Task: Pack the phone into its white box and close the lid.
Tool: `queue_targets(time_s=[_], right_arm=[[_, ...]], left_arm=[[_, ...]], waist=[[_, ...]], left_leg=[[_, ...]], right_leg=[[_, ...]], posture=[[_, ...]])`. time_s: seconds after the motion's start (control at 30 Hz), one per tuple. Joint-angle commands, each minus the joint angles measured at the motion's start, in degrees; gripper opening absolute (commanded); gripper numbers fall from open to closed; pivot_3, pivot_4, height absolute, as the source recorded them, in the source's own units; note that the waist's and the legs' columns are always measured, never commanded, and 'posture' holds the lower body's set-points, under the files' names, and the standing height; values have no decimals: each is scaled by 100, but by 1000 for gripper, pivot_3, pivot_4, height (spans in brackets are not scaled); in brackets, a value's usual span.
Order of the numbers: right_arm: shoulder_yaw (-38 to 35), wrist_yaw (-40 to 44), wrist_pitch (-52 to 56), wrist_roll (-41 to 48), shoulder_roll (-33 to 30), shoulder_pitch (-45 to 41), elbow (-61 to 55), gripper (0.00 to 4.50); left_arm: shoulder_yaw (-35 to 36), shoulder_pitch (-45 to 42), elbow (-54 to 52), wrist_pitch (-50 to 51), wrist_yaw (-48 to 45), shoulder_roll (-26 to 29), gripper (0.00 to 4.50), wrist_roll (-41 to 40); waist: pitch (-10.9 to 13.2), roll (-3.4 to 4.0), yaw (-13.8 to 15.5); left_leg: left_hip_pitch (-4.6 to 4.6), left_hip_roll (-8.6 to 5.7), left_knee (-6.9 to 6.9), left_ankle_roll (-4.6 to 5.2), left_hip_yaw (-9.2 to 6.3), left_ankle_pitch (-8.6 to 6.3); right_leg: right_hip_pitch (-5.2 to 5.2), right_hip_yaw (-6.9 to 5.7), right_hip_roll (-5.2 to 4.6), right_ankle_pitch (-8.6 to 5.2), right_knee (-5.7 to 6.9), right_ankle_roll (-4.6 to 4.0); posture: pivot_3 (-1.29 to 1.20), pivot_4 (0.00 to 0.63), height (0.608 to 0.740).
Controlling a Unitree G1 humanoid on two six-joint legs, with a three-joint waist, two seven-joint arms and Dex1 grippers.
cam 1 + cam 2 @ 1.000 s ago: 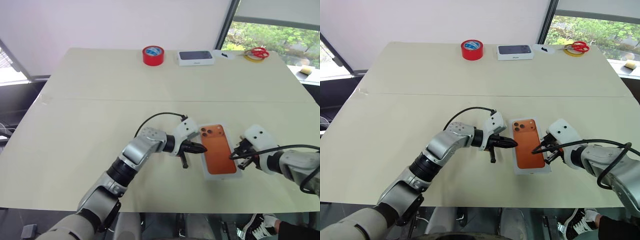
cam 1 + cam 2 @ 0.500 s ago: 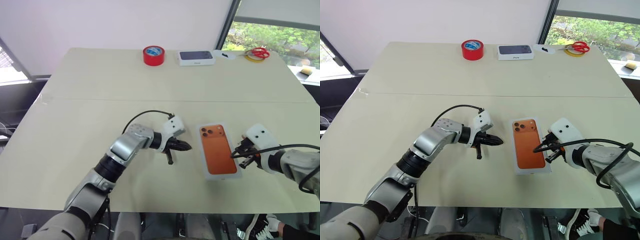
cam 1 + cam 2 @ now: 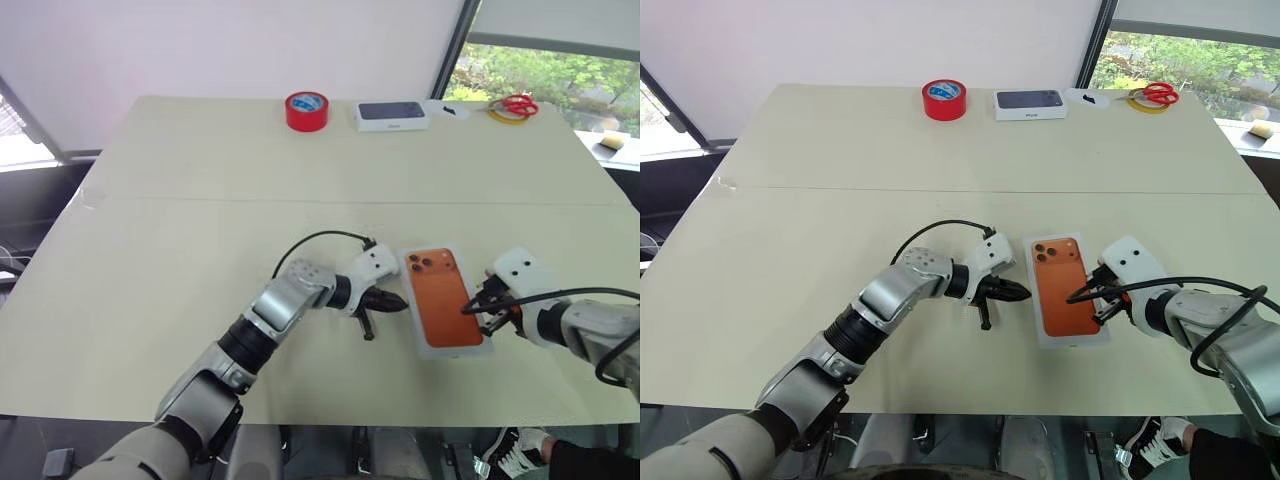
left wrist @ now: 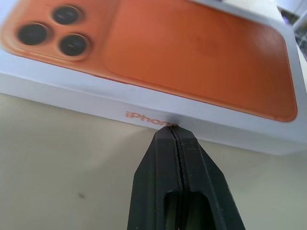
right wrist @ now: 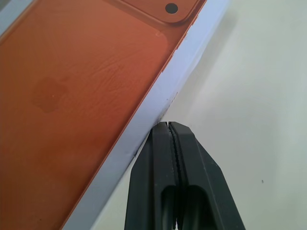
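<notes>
Pressing in from both long sides: left gripper [image 3: 401, 299] with black fingers fully closed, nothing held, tips touching the side wall of the lid [image 3: 446, 310], a shallow white rectangular cardboard cover with an orange phone picture on its top face, at the printed lettering. Right gripper [image 3: 468, 310] likewise closed and empty, tips against the opposite long edge of the same lid. Lid seated on its box, the closed box flat on the pale cream table [image 3: 200, 230], lying between the two grippers, camera-lens end of the picture pointing away from both hands. Far beyond the grippers, near the table's back edge: red tape roll [image 3: 306, 110], small white box with dark blue top [image 3: 392, 116], red-handled scissors [image 3: 516, 105].
</notes>
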Motion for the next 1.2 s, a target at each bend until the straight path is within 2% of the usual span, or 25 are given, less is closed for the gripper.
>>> queue_targets(time_s=[0.03, 0.3, 0.5, 0.67, 0.87, 1.0, 1.2], right_arm=[[-147, 56, 13, -49, 52, -11, -238, 11], [-115, 131, 29, -161, 100, 43, -197, 11], [-150, 208, -77, -471, -104, 294, -172, 11], [-797, 564, -352, -584, -245, 505, -163, 11], [-1543, 1320, -552, -223, -82, 965, -568, 11], [-1402, 1400, -432, -52, 84, 1248, -968, 11], [-885, 1025, -185, -161, 343, 1337, -1070, 11]], left_arm=[[118, -29, -265, 34, -7, -129, 0, -163], [62, 9, -303, 46, -20, -113, 0, -137], [61, 29, -258, 17, -10, -78, 0, -98], [299, -25, -172, 6, 64, -71, 0, -169], [632, -254, -34, 5, 205, -352, 0, -326], [406, -378, 239, -123, 260, -531, 0, -114], [-29, -437, 552, -413, 217, -496, 0, 290]], waist=[[0, 0, -3], [0, 0, -4], [0, 0, -6], [0, 0, -5], [0, 0, 11], [0, -1, 2], [-1, 0, -7]], left_leg=[[0, 0, 0, 0, 0, 0], [0, 0, 0, 0, 0, 0], [0, 0, 0, 0, 1, 0], [1, 0, 0, 0, 1, 0], [3, -2, 2, 0, -3, 0], [4, -3, 3, 0, -6, 0], [6, -2, 2, 0, -8, 0]], right_leg=[[0, 0, 0, 0, 0, 0], [0, 0, 0, 0, 0, 0], [1, 0, 1, 0, 0, 0], [0, 0, 0, 0, 1, 0], [7, -2, 1, 0, 0, 1], [10, -3, 1, 0, 0, 1], [9, -3, 2, 0, 1, 1]], posture=[[0, 150, 730], [0, 150, 730], [0, 150, 730], [0, 150, 730], [0, 150, 730], [0, 150, 730], [0, 150, 730]])
